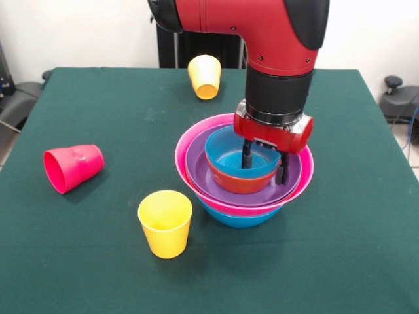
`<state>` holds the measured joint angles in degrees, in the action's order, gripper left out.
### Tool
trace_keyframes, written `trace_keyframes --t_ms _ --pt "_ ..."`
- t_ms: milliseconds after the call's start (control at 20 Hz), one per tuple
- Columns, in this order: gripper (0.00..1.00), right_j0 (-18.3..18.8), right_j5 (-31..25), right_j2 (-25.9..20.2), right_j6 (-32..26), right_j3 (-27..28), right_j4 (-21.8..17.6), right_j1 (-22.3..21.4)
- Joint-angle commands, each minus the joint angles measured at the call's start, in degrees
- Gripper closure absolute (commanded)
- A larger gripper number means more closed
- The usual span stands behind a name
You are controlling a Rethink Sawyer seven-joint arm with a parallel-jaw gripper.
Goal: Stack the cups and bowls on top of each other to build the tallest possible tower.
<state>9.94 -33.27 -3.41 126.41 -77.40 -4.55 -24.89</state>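
Observation:
The tower (242,180) stands right of the table's middle: a blue bowl (239,218) lowest, then the wide pink bowl (186,154), a purple bowl (200,167), an orange bowl (236,183) and a small blue bowl (226,156) on top. My gripper (264,163) hangs straight down over the tower's right side, open, one finger inside the small blue bowl and the other outside its rim. A yellow cup (165,223) stands upright at the front. A red-pink cup (72,167) lies on its side at the left. A second yellow cup (205,76) lies tipped at the far side.
The green cloth table (78,261) ends at its edges on the left, right and far sides. Dark equipment (399,98) stands beyond the right edge, and a dark chair (16,98) beyond the left edge.

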Motion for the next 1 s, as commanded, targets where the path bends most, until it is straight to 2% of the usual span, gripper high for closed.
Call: trace_keyframes --t_ms 50,300,600,1000 --pt "0.0 0.1 3.9 -3.5 2.0 1.8 -0.9 3.2" --pt "0.0 -0.4 2.6 -3.0 2.6 2.0 -0.5 2.7" --pt "0.0 -0.6 -2.5 -3.0 2.4 -0.2 0.7 -1.8" --pt "0.0 -0.2 -6.6 -3.6 1.0 -1.7 1.6 -5.8"
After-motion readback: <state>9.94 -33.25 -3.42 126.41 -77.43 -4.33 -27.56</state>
